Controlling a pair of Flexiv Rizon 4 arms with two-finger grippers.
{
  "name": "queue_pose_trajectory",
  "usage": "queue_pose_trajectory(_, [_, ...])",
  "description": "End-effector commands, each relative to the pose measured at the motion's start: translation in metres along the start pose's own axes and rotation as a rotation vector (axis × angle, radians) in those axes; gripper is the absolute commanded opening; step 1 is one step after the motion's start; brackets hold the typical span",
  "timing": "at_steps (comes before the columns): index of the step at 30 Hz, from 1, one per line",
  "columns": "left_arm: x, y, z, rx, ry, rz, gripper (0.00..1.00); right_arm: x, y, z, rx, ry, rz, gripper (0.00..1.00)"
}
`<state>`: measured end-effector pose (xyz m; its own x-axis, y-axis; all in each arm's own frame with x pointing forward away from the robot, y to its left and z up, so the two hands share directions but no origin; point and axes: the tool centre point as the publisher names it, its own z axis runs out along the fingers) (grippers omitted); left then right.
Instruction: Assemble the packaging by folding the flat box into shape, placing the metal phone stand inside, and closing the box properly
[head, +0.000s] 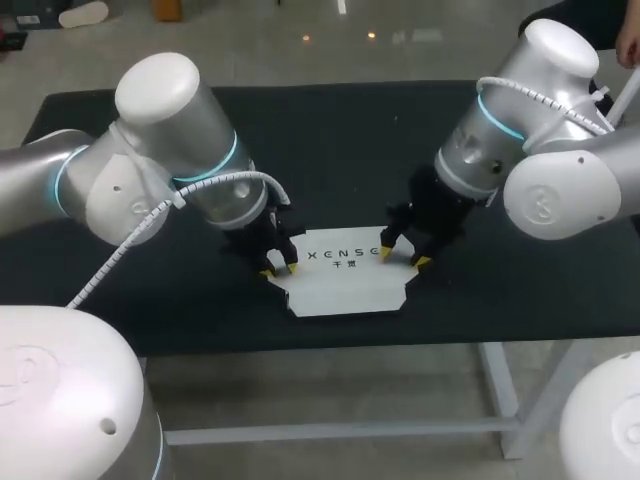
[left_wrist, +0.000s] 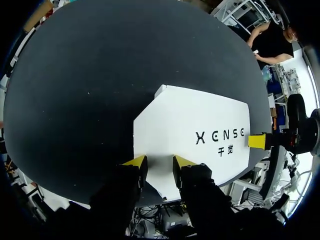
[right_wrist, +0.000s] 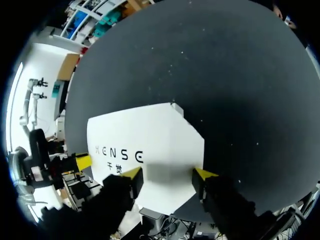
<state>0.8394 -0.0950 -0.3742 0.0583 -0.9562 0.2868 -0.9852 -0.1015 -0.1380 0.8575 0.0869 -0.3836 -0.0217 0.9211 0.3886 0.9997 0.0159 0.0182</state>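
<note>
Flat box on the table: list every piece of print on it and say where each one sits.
Row of stylised dark capitals, a brand mark, so not quoted: across the middle of the flat box's white panel.
Two small dark characters: centred just under that row, too small to read surely.
In the head view the right gripper is just beside the row's end.
No other print shows on the box.

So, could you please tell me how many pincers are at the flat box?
2: the left pincer at the left edge of the flat box, the right pincer at its right edge.
</note>
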Motion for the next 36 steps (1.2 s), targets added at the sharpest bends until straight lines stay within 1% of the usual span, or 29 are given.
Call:
queue_pose_trajectory(1, [0.000, 0.000, 0.004, 0.000, 0.000, 0.000, 0.34, -0.004, -0.007, 0.003, -0.030, 0.020, -0.004, 0.65])
queue_pose_trajectory(2, [0.000, 0.000, 0.004, 0.000, 0.001, 0.000, 0.34, -0.004, -0.007, 0.003, -0.032, 0.022, -0.004, 0.60])
queue_pose_trajectory(4, [0.000, -0.001, 0.005, -0.001, -0.001, 0.001, 0.35, -0.004, -0.007, 0.003, -0.034, 0.029, -0.003, 0.57])
queue_pose_trajectory(6, [0.000, -0.001, 0.006, -0.003, 0.001, 0.001, 0.34, -0.005, -0.007, 0.004, -0.035, 0.033, -0.004, 0.49])
queue_pose_trajectory(9, [0.000, -0.001, 0.006, -0.005, 0.001, 0.003, 0.36, -0.005, -0.007, 0.005, -0.037, 0.037, -0.008, 0.47])
queue_pose_trajectory(12, [0.000, -0.002, 0.006, -0.007, 0.003, 0.008, 0.36, -0.004, -0.007, 0.006, -0.040, 0.039, -0.013, 0.47])
queue_pose_trajectory(18, [-0.001, -0.002, 0.008, -0.013, 0.012, 0.015, 0.35, -0.005, -0.007, 0.007, -0.052, 0.056, -0.021, 0.48])
queue_pose_trajectory(25, [0.001, -0.001, 0.010, -0.036, 0.061, 0.035, 0.33, -0.007, -0.006, 0.009, -0.055, 0.075, -0.022, 0.47])
queue_pose_trajectory(27, [0.001, 0.000, 0.011, -0.036, 0.063, 0.037, 0.33, -0.008, -0.006, 0.009, -0.056, 0.081, -0.021, 0.47])
queue_pose_trajectory(31, [0.000, 0.000, 0.013, -0.042, 0.084, 0.043, 0.34, -0.008, -0.006, 0.010, -0.056, 0.090, -0.021, 0.47])
queue_pose_trajectory(36, [0.000, -0.001, 0.016, -0.047, 0.110, 0.045, 0.38, -0.009, -0.005, 0.011, -0.056, 0.097, -0.021, 0.47])
